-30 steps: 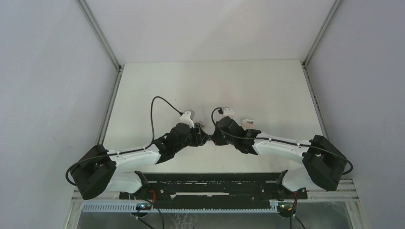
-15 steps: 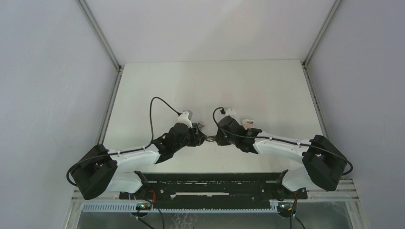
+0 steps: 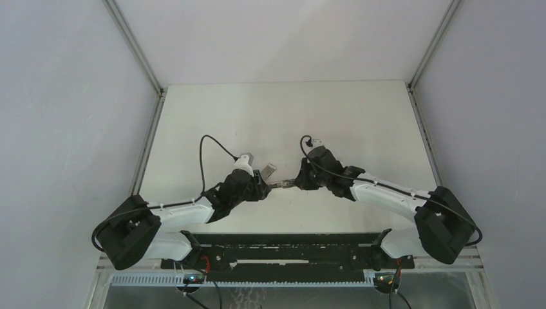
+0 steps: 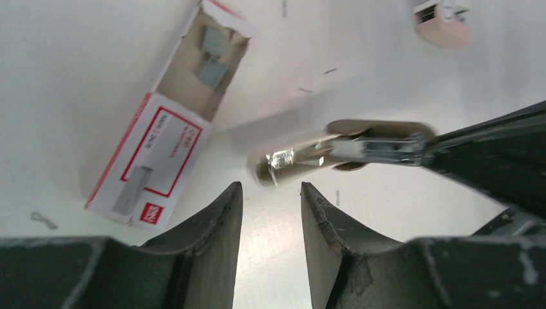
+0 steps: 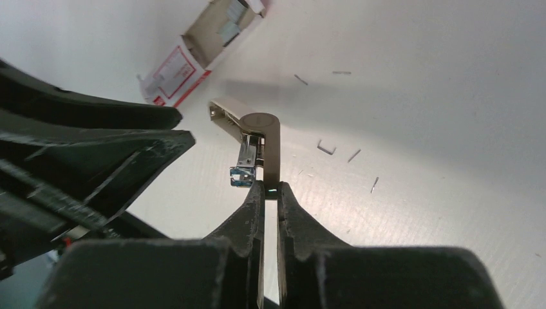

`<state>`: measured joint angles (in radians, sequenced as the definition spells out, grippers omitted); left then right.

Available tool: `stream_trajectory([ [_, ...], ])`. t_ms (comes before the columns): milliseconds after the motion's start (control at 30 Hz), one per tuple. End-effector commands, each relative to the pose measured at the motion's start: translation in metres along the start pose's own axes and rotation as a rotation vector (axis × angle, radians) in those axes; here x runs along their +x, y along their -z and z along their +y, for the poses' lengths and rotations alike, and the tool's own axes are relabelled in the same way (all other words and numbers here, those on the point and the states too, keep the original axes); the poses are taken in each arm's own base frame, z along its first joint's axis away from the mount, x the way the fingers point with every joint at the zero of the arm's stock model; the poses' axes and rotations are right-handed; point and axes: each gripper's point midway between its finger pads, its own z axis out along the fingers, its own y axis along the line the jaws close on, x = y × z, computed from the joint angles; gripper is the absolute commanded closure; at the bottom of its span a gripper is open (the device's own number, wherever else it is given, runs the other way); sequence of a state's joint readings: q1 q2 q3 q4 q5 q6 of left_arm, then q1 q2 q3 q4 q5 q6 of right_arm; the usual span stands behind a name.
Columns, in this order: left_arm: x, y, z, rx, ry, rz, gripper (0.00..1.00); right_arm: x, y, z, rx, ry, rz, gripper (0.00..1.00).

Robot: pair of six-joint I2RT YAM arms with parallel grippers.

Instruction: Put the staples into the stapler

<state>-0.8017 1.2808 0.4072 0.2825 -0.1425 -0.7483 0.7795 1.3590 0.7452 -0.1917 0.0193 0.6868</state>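
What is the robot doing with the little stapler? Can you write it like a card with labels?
right gripper: shut on one arm of the stapler
stapler state: hinged open, metal part showing
left gripper: open, empty, close to the stapler's tip
staple box: flat on the table, tray slid out, silver strips inside
loose staples: scattered on the table

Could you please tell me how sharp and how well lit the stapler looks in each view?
Left wrist: stapler soft, glare on its metal tip, a faint shadow beside it. Right wrist: crisp, evenly lit. Top external: too small to judge.
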Motion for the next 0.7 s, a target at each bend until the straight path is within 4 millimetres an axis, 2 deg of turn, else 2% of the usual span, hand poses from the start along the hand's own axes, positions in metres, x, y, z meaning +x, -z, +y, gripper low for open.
stream_trajectory([
  [0, -0.001, 0.004, 0.014, -0.033, -0.008, -0.028, 0.57, -0.017, 0.021, 0.026, -0.189, -0.014, -0.014, 1.0],
  [233, -0.011, 0.01, 0.014, -0.017, -0.012, -0.074, 0.55, -0.018, 0.035, 0.015, -0.236, -0.055, 0.006, 1.0],
  [333, -0.027, 0.023, 0.016, -0.019, -0.029, -0.156, 0.46, -0.027, 0.039, 0.006, -0.22, -0.075, -0.027, 1.0],
  [400, -0.045, 0.037, 0.017, -0.023, -0.052, -0.232, 0.37, -0.037, 0.041, 0.003, -0.224, -0.091, -0.058, 1.0],
  [533, -0.073, 0.062, 0.032, -0.071, -0.075, -0.327, 0.22, -0.062, 0.04, 0.003, -0.248, -0.12, -0.127, 1.0],
  [667, -0.09, 0.079, 0.051, -0.097, -0.023, -0.377, 0.13, -0.087, 0.031, 0.007, -0.256, -0.138, -0.172, 1.0],
])
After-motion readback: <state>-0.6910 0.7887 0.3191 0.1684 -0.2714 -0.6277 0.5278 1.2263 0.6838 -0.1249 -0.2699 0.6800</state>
